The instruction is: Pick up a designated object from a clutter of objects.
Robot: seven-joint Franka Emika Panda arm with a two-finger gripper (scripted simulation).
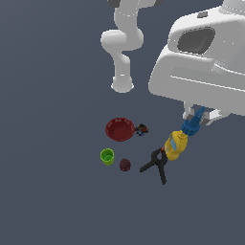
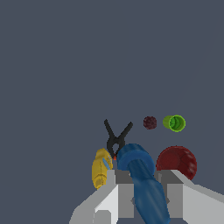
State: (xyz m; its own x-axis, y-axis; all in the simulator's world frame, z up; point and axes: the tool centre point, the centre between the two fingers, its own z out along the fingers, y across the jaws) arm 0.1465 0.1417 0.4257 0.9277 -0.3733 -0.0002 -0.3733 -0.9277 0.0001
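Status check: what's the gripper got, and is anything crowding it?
Gripper shut on blue object. Blue object up in the fingers, above the yellow bottle. Black clamp beside the bottle; nothing blocking.

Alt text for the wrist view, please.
The gripper holds a slim blue object between its fingers. Beyond lie a yellow bottle, black clamp, dark red bowl, dark red ball and green cup.
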